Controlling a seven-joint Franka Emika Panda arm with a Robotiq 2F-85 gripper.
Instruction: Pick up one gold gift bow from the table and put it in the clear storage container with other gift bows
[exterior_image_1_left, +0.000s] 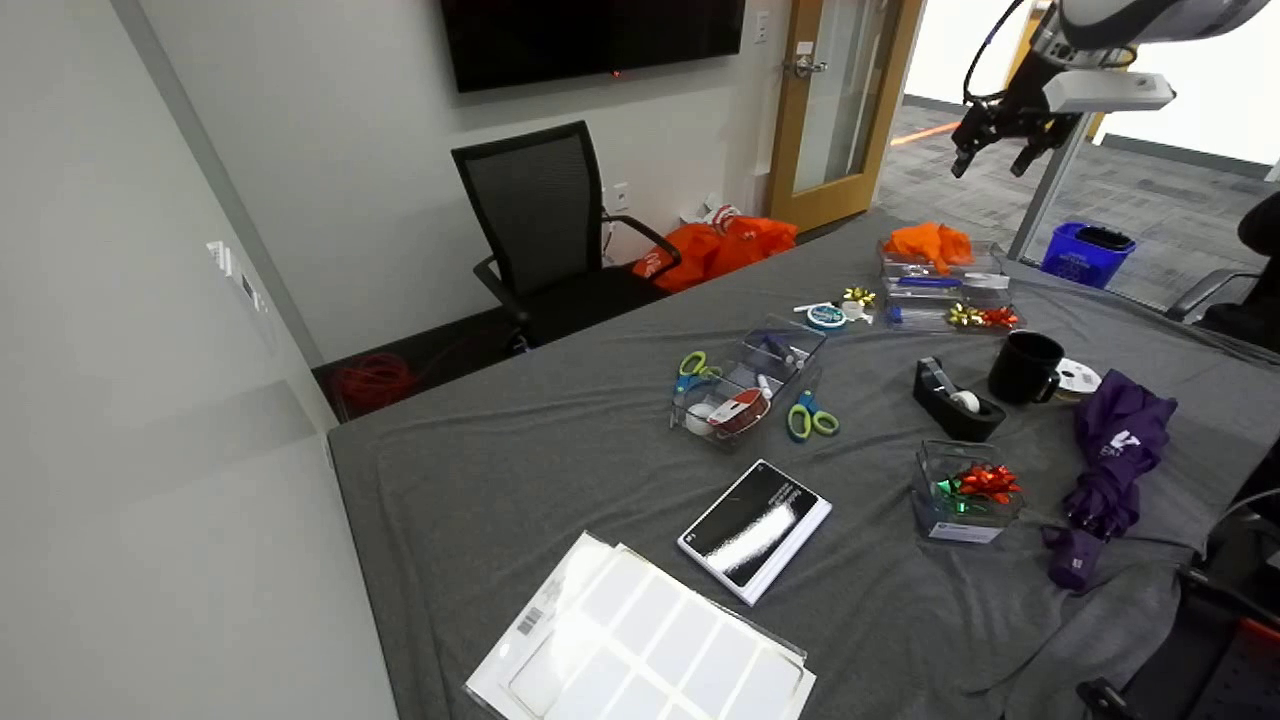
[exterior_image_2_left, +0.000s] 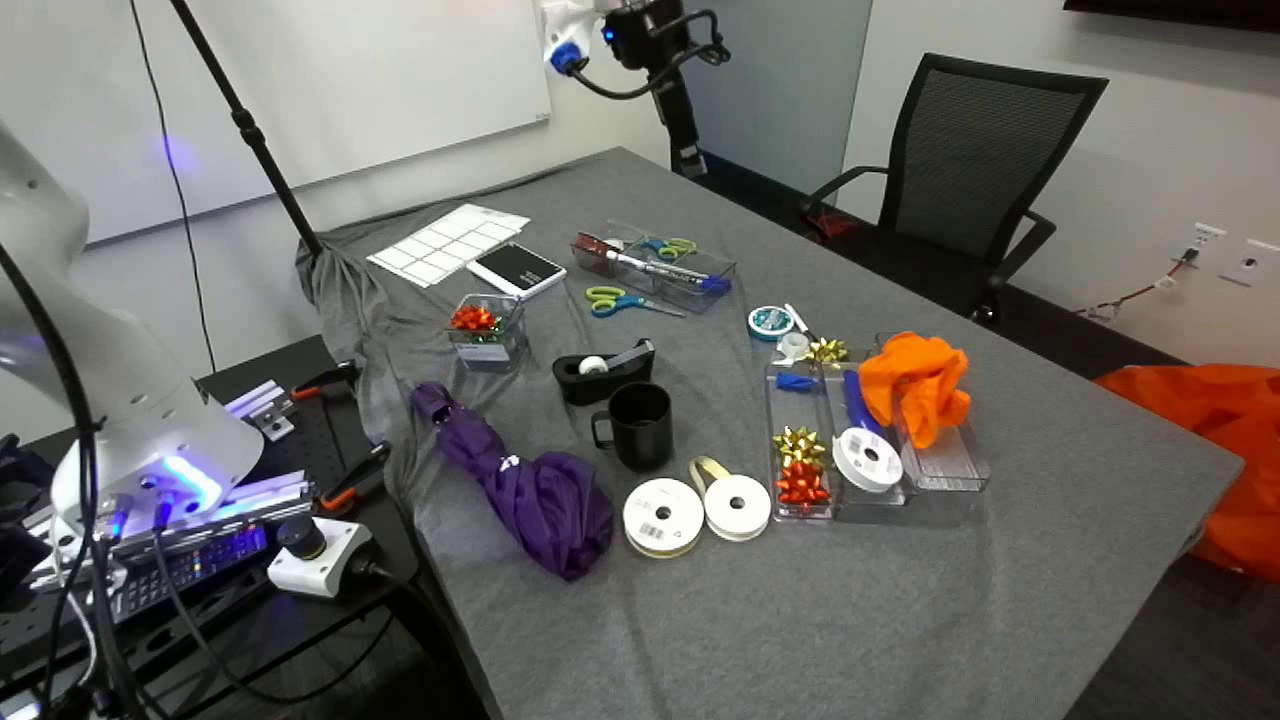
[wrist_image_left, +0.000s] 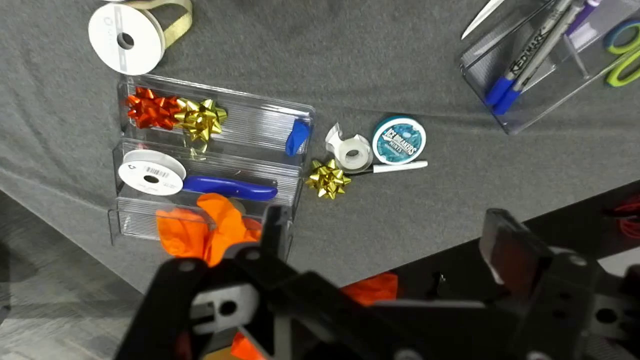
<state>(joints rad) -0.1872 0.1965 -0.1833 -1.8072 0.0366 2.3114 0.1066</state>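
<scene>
A loose gold gift bow (exterior_image_1_left: 859, 296) lies on the grey table beside a tape roll and a tray. It also shows in an exterior view (exterior_image_2_left: 828, 351) and the wrist view (wrist_image_left: 328, 179). The small clear storage container (exterior_image_1_left: 938, 515) stands near the umbrella with a red bow and something shiny green in it. It also shows in an exterior view (exterior_image_2_left: 487, 353); the wrist view does not show it. My gripper (wrist_image_left: 387, 220) is open and empty, high above the table's far side, in the wrist view (exterior_image_1_left: 988, 168) and both exterior views (exterior_image_2_left: 688, 165).
A clear divided tray (exterior_image_2_left: 955, 490) holds gold and red bows, a ribbon spool and orange cloth (exterior_image_2_left: 915, 385). A black mug (exterior_image_2_left: 640, 427), tape dispenser (exterior_image_2_left: 600, 380), purple umbrella (exterior_image_2_left: 540, 505), pen tray (exterior_image_1_left: 745, 375), scissors (exterior_image_1_left: 808, 415) and mints tin (wrist_image_left: 399, 140) stand around.
</scene>
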